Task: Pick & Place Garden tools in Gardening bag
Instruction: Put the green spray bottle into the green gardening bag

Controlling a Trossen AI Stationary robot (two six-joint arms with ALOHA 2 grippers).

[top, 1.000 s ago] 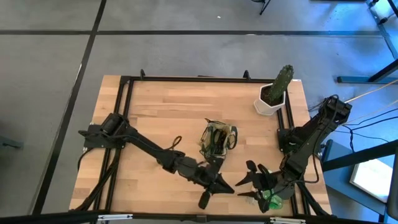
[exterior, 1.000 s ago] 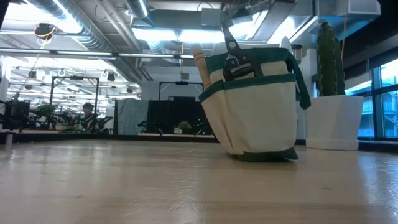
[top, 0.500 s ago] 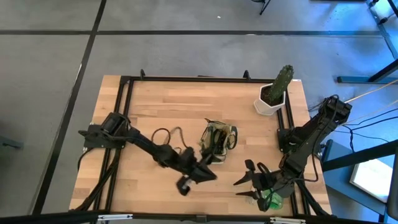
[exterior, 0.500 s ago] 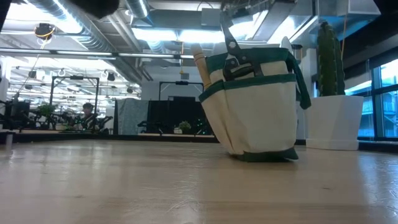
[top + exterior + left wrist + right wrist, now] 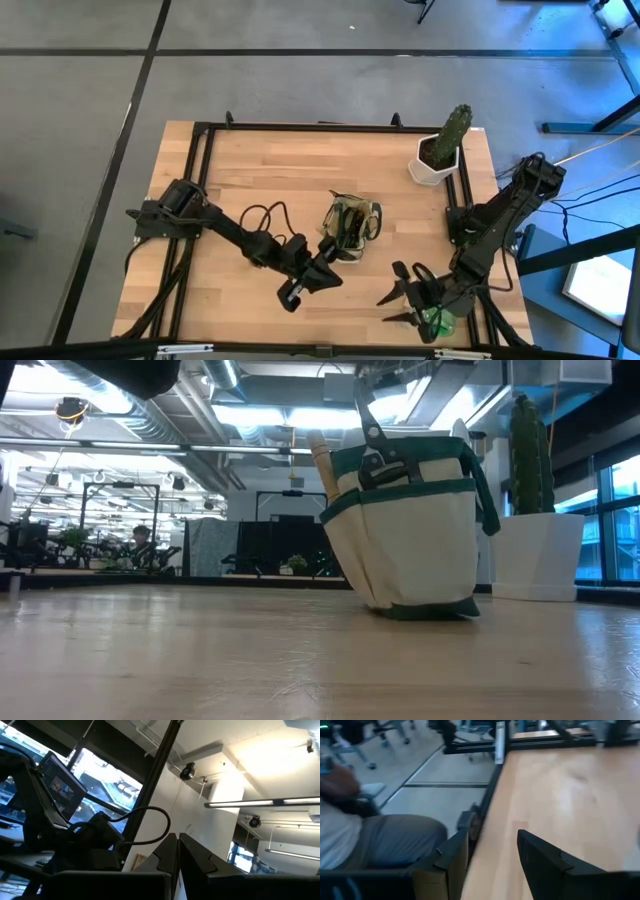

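Left tool (image 5: 290, 297) swung back from near gardening bag (image 5: 350, 226), toward table's left.

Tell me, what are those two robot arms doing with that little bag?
They are packing garden tools into the small beige and green fabric bag standing mid-table. Black pruners and a wooden handle already stick out of it. The left hand is shut and empty, hanging just beside the bag. The right hand is open near the table's front edge, with a green plastic thing by that arm. A cactus in a white pot stands at the back corner.
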